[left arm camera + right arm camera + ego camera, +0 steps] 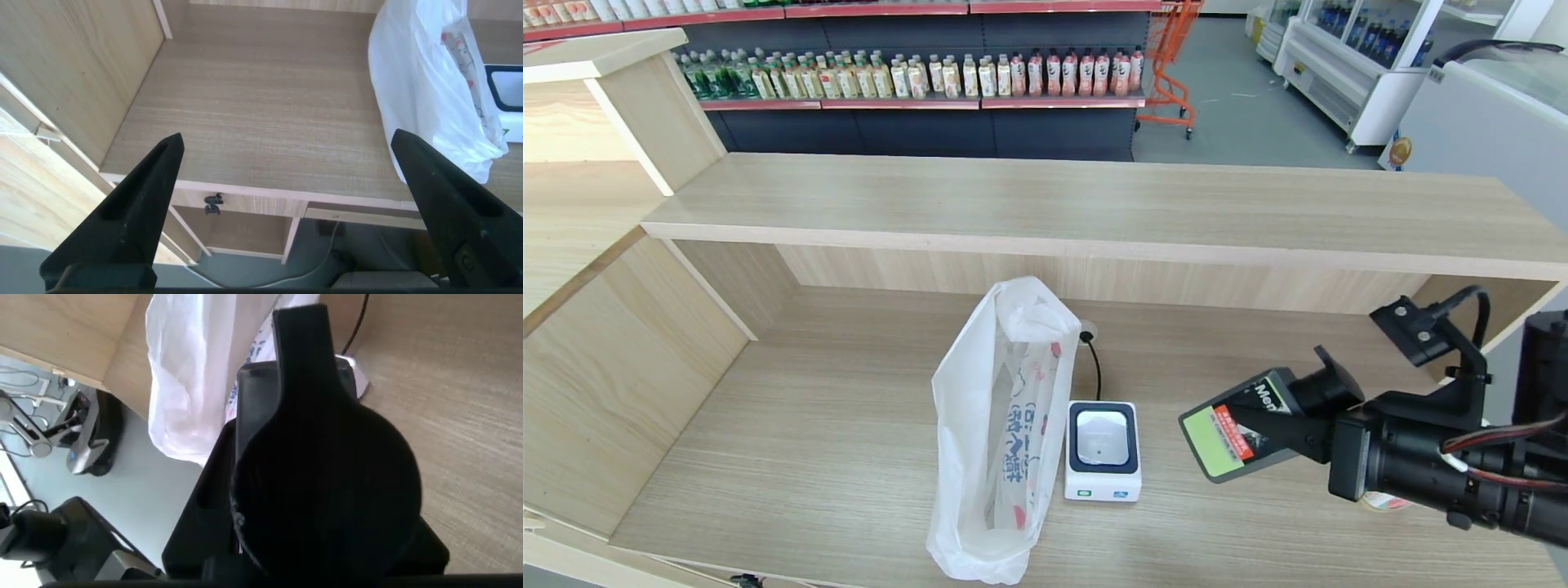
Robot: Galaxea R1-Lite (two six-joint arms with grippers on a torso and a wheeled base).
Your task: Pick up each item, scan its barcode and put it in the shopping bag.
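A wide wooden bench [809,441] lies before you. A white plastic shopping bag [980,457] stands open on it near the front edge. Your right hand [1303,416] pinches a dark box [1237,433] with a green label, held to the right of the small white scanner [1103,449], which sits just beside the bag. Your left hand [288,139] is spread wide, left of the bag.
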